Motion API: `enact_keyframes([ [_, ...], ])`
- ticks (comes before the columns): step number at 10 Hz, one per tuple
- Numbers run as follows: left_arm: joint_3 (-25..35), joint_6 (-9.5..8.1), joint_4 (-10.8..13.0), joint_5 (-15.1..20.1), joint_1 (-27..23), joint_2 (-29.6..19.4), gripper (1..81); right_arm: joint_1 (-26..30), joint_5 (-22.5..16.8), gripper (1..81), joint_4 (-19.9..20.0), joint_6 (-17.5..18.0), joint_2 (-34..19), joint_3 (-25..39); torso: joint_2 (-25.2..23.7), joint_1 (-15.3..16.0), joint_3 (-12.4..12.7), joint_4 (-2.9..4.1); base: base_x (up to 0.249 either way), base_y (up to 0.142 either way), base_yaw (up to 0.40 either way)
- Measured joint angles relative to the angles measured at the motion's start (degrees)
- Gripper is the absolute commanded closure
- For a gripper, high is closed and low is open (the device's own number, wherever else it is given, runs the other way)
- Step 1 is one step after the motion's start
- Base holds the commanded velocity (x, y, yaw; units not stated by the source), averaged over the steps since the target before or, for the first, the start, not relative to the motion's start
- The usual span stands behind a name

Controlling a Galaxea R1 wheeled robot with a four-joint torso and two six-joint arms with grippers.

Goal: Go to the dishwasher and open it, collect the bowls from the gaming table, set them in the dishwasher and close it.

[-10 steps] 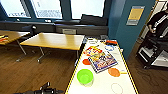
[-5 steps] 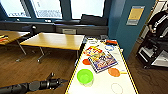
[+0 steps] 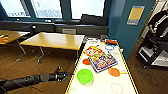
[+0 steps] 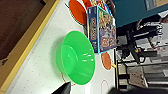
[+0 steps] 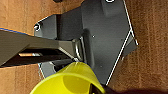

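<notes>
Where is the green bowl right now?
The green bowl sits on the white-topped gaming table, near its yellow left edge at the robot's end. A colourful game box lies just beyond it, and the left gripper is right beside it.

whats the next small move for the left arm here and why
Probably ease the left gripper forward to the green bowl. In the head view the arm sits just off the yellow rim of the gaming table, short of the bowl, which stands upright and free beside the game box.
</notes>
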Motion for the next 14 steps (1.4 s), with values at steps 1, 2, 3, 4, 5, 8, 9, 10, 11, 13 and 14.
enact_keyframes([
  [1, -1.65, -0.17, 0.6, 0.8, -0.22, 2.23, 1.0, 0.3, -0.33, 81.1, 0.0, 0.0, 0.06, 0.0, 0.0, 0.0, 0.0, 0.0, 0.0, 0.0, 0.0],
  [2, -3.67, -0.33, 1.12, 1.79, 0.0, 3.91, 1.0, 0.44, -0.41, 81.1, 0.0, -0.02, 0.04, -0.06, 0.0, 0.0, 0.0, 0.0, 0.0, 0.0, 0.0],
  [3, -6.39, -0.66, 1.65, 2.38, 0.27, 5.57, 1.0, 0.38, -0.55, 81.1, 0.0, -0.02, 0.04, -0.11, 0.02, 0.0, 0.0, 0.0, 0.0, 0.0, 0.0],
  [4, -8.33, -2.51, 1.93, 2.71, 0.46, 7.0, 1.0, 0.41, -0.59, 81.1, 0.0, -0.02, 0.09, -0.11, 0.02, 0.0, 0.0, 0.0, 0.0, 0.0, 0.0],
  [5, -9.03, -6.84, 2.06, 2.96, 0.72, 7.94, 1.0, 0.44, -0.61, 81.1, 0.0, -0.02, 0.09, -0.11, 0.04, 0.0, 0.0, 0.0, 0.0, 0.0, 0.0],
  [8, -12.85, -14.21, 2.21, 2.99, 1.02, 8.22, 1.0, 0.85, -1.1, 81.1, 0.0, -0.02, 0.74, -0.35, 0.04, 0.02, 0.0, 0.0, 0.0, 0.0, 0.0],
  [9, -14.77, -15.17, 2.3, 3.01, 1.05, 8.48, 1.0, 1.01, -1.18, 81.1, -0.02, -0.02, 0.94, -0.35, 0.04, 0.02, 0.0, 0.0, 0.0, 0.0, 0.0],
  [10, -16.59, -15.38, 2.39, 3.04, 1.05, 9.23, 1.0, 1.04, -1.21, 81.1, -0.02, -0.02, 0.88, -0.39, 0.04, 0.02, 0.0, 0.0, 0.0, 0.0, 0.0],
  [11, -18.05, -15.63, 2.39, 2.96, 1.21, 10.14, 1.0, 1.05, -1.24, 81.1, -0.02, 0.0, 0.88, -0.48, 0.04, 0.02, 0.0, 0.0, 0.0, 0.0, 0.0],
  [13, -21.38, -18.12, 2.4, 3.47, 2.23, 11.06, 1.0, 1.1, -1.33, 81.1, -0.02, 0.0, 0.91, -0.48, 0.04, 0.04, -0.02, 0.0, 0.0, 0.0, 0.0],
  [14, -23.43, -18.47, 2.58, 3.73, 2.32, 11.35, 1.0, 1.23, -1.63, 81.1, -0.02, -0.02, 0.99, -0.48, 0.04, 0.04, -0.02, 0.0, 0.0, 0.0, 0.0],
])
